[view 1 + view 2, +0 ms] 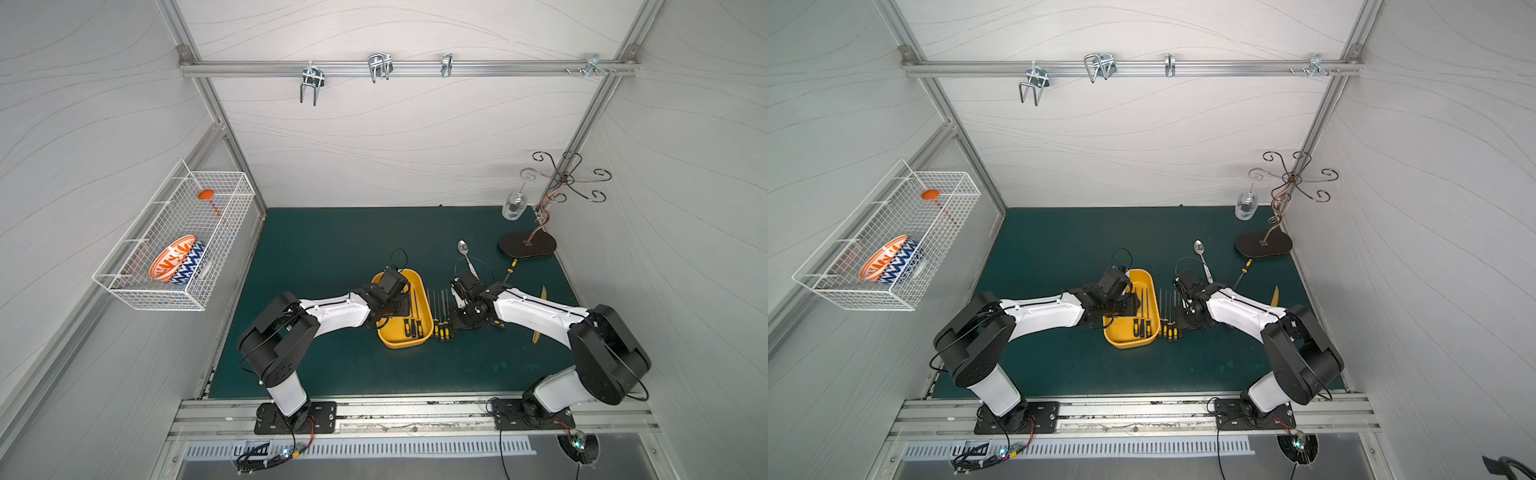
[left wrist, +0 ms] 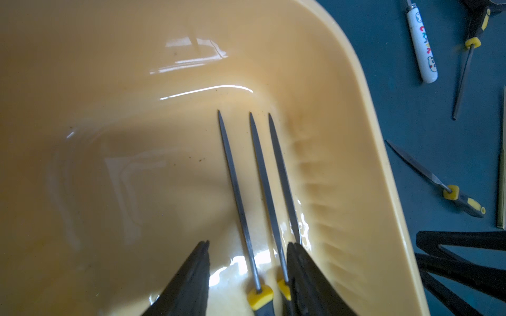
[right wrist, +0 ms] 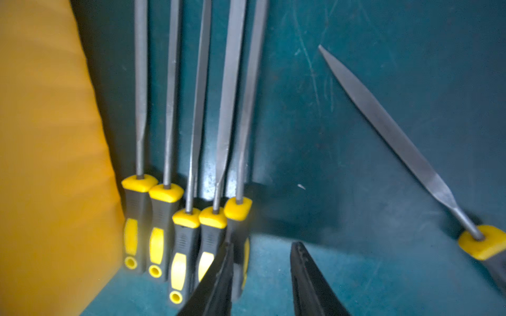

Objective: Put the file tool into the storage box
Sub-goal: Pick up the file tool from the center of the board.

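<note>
The left claw hangs released, black fingers spread low inside the glossy, round-cornered yellow plastic storage box, above three slim steel files lying side by side. The right claw, also spread and empty, hovers by five rubber-handled files lined up on the green counter, just right of the box.
</note>
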{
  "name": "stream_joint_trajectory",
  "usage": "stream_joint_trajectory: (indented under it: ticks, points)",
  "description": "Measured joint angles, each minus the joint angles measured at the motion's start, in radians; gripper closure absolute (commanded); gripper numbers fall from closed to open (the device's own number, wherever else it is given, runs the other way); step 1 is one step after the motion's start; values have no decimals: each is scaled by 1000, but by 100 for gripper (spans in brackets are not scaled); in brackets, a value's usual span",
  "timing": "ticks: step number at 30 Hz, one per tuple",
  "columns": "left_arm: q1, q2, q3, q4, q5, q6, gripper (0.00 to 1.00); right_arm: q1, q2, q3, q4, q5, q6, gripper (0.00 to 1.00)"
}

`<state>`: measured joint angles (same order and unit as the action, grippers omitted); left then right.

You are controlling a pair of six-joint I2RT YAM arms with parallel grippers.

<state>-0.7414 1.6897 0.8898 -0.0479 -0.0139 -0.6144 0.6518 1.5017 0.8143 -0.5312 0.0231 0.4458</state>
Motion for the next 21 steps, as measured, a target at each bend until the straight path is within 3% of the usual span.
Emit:
stream_joint_trajectory:
  ticks: [14,18,21]
  points:
    - [0,0,0,0,3,-2,48,0,36,1,11,-52,2,66]
    - [0,0,0,0,3,-2,48,14,72,23,-1,-35,0,74]
    - [0,0,0,1,4,-1,43,21,82,34,-14,-13,-1,85]
